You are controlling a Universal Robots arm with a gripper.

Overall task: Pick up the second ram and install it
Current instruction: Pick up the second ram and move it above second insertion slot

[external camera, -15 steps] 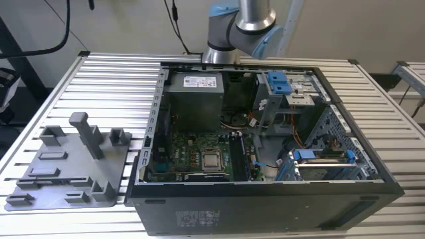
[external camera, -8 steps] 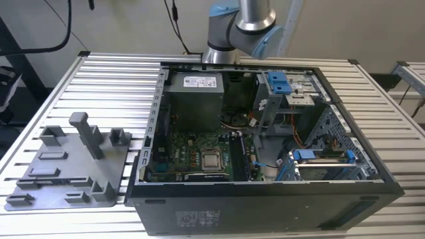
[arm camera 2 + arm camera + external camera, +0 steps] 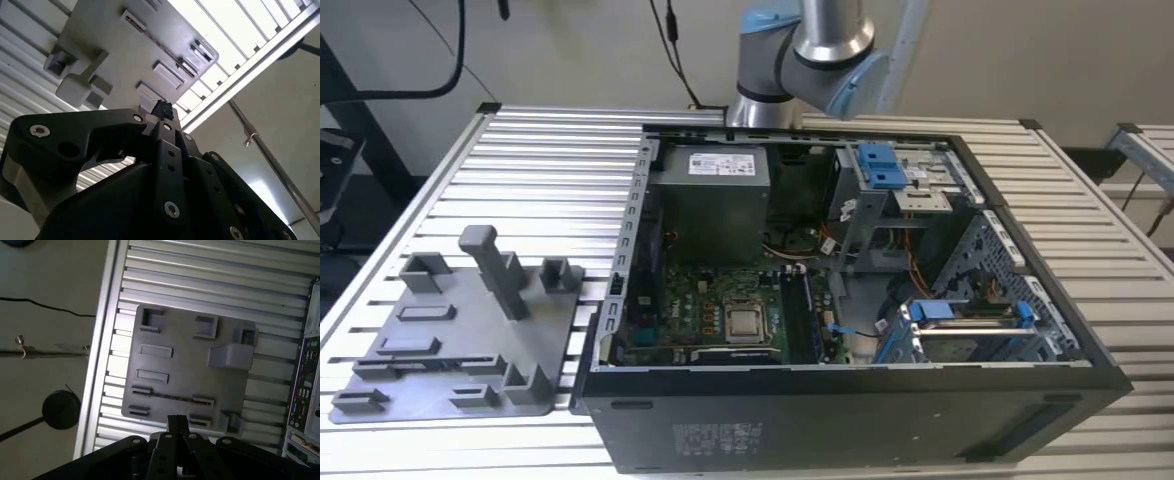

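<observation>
The second ram (image 3: 170, 396) shows in the first wrist view as a thin dark strip standing on edge between two small holders of the grey fixture plate (image 3: 185, 360). My gripper (image 3: 177, 421) hangs above the plate's edge, near that strip and apart from it. Its black fingers are pressed together, with nothing visible between them. In the second wrist view the gripper (image 3: 164, 107) points down at the same plate (image 3: 115, 55). In the exterior view the plate (image 3: 454, 330) lies on the slatted table at the exterior view's left of the open computer case (image 3: 854, 410).
The arm (image 3: 801, 60) rises behind the case. Inside the case are the motherboard (image 3: 720, 300), a grey power-supply box (image 3: 707, 200) and blue drive brackets (image 3: 967, 312). A tall grey post (image 3: 487, 265) stands on the plate. The table edge (image 3: 100, 365) drops to the floor.
</observation>
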